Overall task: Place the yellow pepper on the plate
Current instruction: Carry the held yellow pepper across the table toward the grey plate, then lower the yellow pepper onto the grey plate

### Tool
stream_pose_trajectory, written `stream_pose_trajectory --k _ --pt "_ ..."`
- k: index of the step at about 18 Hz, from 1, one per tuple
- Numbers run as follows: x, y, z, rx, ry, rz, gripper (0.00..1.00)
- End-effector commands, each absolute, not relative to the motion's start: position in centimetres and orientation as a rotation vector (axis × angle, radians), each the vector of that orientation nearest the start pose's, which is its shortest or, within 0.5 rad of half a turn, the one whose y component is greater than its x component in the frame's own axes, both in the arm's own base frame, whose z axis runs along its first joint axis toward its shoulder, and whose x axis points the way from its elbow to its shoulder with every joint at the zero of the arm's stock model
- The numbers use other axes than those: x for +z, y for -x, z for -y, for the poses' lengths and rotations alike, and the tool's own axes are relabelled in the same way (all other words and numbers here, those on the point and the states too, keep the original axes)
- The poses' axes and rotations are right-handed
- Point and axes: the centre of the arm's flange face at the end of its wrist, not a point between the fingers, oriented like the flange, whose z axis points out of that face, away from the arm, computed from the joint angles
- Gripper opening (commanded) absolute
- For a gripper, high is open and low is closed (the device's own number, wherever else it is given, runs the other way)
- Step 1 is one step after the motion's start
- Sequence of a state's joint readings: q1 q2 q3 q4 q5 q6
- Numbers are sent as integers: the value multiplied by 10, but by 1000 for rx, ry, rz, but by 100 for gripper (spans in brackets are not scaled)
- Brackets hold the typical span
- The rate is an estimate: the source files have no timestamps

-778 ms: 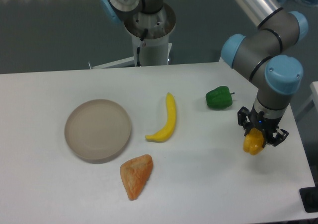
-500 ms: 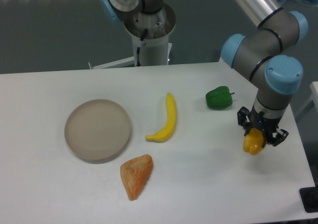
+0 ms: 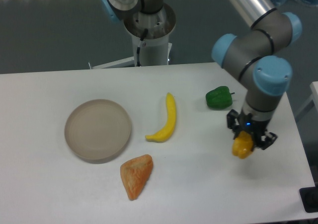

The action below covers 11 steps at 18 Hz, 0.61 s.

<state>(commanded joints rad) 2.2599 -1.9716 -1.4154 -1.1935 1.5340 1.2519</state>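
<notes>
The small chunky yellow-orange bell pepper (image 3: pixel 243 146) is sitting clamped between the 2 black fingers of the claw (image 3: pixel 245 140), which are closing narrowly on its upper part while its rounded lower end is hanging out below them. The pepper is not touching the white worktop (image 3: pixel 208 184) but hovering well above it.

Taking the long curved yellow banana (image 3: pixel 166 119) as the landmark: the held pepper and the claw are lying well off to the banana's right and a little nearer the camera. The round shallow beige-grey plate (image 3: pixel 98 129) with its low rim is resting well apart on the banana's left, carrying nothing. The orange wedge-shaped piece (image 3: pixel 135 175) is lying near the banana's lower tip, toward the camera and slightly left, between the plate and the banana in direction but touching neither. The glossy green bell pepper (image 3: pixel 219 97) is sitting to the banana's right and slightly farther from the camera, just above the claw in the picture and apart from it.

The grey arm with light-blue joint caps (image 3: pixel 263 70) is reaching down over the right part of the worktop, its wrist standing upright over the claw. The arm's round metal base (image 3: pixel 149 25) is standing behind the worktop, beyond the banana's upper end.
</notes>
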Motion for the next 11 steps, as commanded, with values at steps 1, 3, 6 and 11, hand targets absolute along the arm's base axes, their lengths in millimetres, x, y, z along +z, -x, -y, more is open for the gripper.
stream_pose_trajectory --k 1,3,6,11 --pt "374 293 -592 123 2907 -873 19" --pt "375 257 -590 108 2896 -923 19" --pt "384 187 -590 100 2875 -975 19" --pt "379 107 -602 66 2873 -991 20"
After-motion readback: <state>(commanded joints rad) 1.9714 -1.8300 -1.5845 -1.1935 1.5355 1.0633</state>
